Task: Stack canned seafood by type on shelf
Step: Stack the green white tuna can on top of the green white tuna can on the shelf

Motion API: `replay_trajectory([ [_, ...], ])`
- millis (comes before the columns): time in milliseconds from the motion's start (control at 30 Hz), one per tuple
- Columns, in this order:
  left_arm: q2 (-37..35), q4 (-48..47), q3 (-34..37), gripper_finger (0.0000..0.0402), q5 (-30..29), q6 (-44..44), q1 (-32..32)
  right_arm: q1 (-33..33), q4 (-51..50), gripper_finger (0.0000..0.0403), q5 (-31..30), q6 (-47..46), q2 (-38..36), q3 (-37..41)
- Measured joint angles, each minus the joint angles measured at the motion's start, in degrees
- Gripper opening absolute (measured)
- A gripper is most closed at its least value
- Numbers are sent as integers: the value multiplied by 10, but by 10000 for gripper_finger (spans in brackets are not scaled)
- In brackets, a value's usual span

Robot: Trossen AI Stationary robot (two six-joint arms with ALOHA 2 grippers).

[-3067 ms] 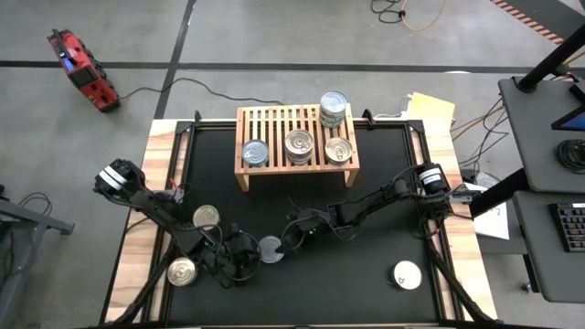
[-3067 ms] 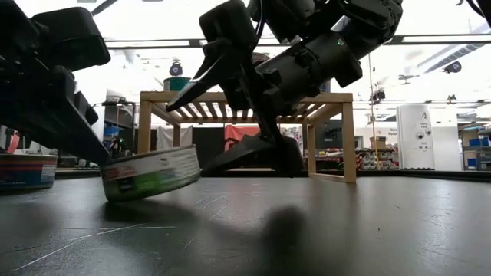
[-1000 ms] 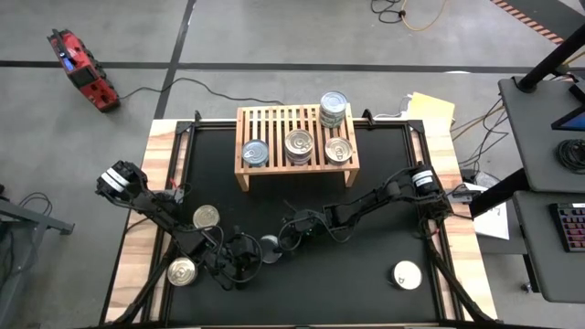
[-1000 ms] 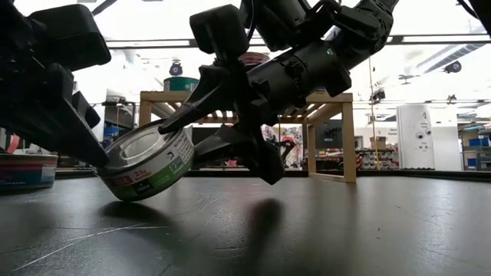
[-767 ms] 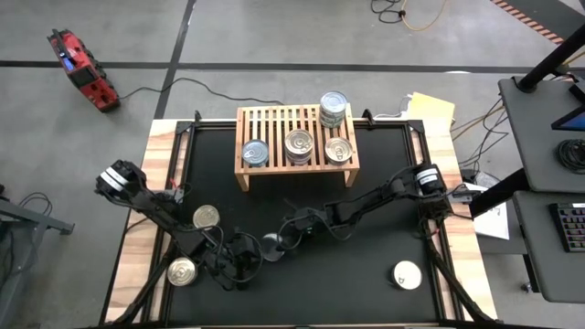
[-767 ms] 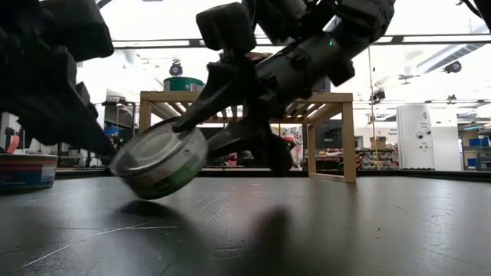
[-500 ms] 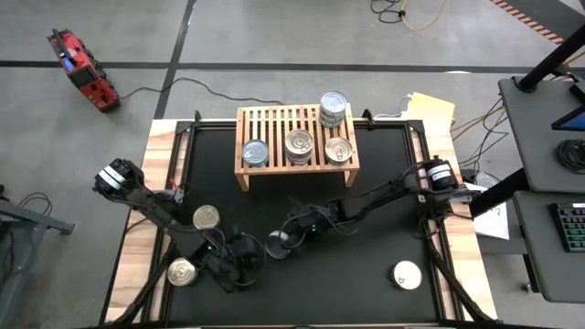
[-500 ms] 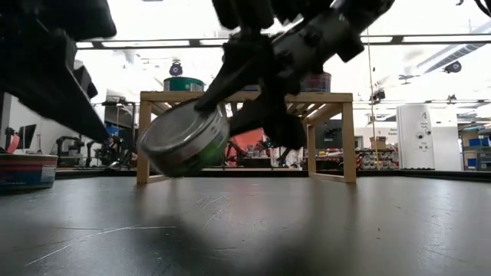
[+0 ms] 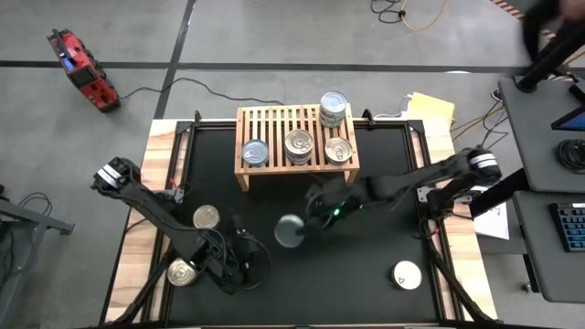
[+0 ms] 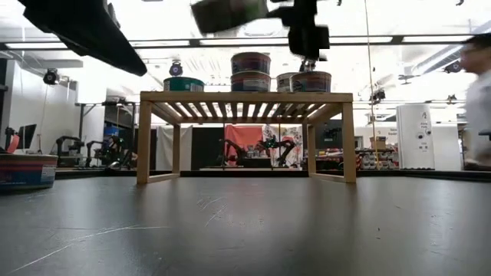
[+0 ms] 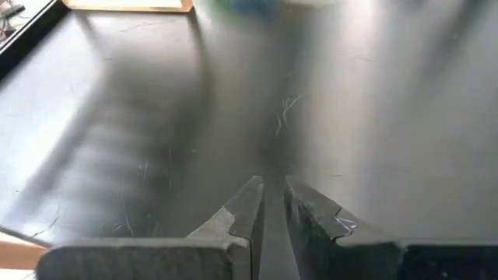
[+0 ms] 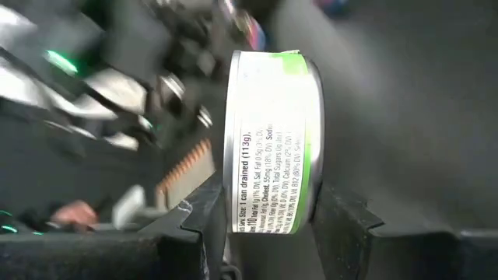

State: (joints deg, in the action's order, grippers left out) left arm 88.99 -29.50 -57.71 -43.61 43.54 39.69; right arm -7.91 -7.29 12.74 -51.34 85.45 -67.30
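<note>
My right gripper is shut on a green-labelled can, high over the black mat's middle; in the low view this can is above the shelf's top. The light-wood shelf stands at the far side. It bears two single cans, a middle stack of two and a stack at its far right corner. My left gripper hovers near the front left, shut to a thin slit with nothing in it. My right gripper pinches the can between its two fingers, one finger on one flat end, the other on the opposite end. The label side faces the wrist. The fingers come slanting down from the table's right. The can hangs clear of the mat.
Two cans lie on the mat's left side, and a white-lidded one at the front right. The low view has a can at its left edge. A person passes at the room's right.
My right gripper has tipped the can off the mat and carried it up, a little toward the far and right edges; the can now hangs clear. My left gripper has come away from the can and risen.
</note>
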Motion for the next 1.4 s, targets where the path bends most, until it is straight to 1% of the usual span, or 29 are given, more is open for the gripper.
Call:
replay_trajectory([
  [133, -10, 17, 0, 37, 0, -2, -3, 46, -2, 139, 2, -2, -49, -10],
  [233, -22, 50, 0, 37, 0, -20, -6, 95, 1, 139, 37, -1, -73, -20],
  [367, -33, 111, 0, 37, 0, -60, -17, 171, 4, 139, 100, 2, -94, -33],
  [600, -31, 120, -14, 36, 0, -86, -50, 330, 15, 139, 247, -5, -104, -57],
  [700, -30, 127, -17, 36, 1, -86, -66, 405, 35, 139, 310, -41, -104, -57],
  [867, -30, 128, -25, 36, 1, -96, -91, 526, 48, 139, 384, -113, -96, -57],
  [1000, -29, 128, -25, 36, 1, -105, -114, 597, 46, 139, 401, -154, -83, -57],
  [1133, -29, 128, -25, 36, 0, -105, -133, 639, 46, 139, 413, -174, -75, -56],
  [1300, -29, 127, -25, 36, 0, -125, -149, 654, 42, 139, 414, -180, -74, -56],
  [1400, -29, 127, -24, 36, 1, -144, -157, 656, 18, 139, 417, -161, -74, -56],
])
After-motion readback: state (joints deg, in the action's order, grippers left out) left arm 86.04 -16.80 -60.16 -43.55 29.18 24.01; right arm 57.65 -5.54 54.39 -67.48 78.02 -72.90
